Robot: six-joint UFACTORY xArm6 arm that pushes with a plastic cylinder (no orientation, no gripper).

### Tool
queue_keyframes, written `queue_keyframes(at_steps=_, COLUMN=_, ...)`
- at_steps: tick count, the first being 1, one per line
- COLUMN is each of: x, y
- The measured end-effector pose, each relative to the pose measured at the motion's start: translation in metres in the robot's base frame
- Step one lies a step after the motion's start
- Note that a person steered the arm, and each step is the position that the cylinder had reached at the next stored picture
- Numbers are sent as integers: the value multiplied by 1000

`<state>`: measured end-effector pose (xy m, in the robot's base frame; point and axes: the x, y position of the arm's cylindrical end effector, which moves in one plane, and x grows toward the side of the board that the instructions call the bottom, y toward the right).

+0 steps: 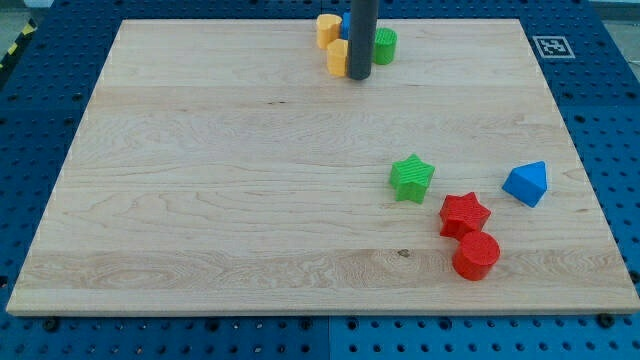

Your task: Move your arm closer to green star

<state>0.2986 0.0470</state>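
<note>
The green star (411, 178) lies on the wooden board (200, 180), right of centre in the lower half of the view. My tip (359, 76) is near the view's top centre, far above and a little left of the star. It stands among a small cluster: two yellow blocks (328, 29) (338, 56) on its left and a green cylinder (384, 46) on its right. A sliver of a blue block (345, 24) shows behind the rod, mostly hidden.
A red star (464, 213) lies just right of and below the green star, with a red cylinder (476, 255) under it. A blue block (527, 184) sits near the board's right edge. A marker tag (553, 46) is at the top right corner.
</note>
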Motion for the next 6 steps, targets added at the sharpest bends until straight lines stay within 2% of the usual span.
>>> queue_keyframes(at_steps=2, x=-30, y=-18)
queue_keyframes(at_steps=3, x=0, y=-56)
queue_keyframes(at_steps=6, x=212, y=-67)
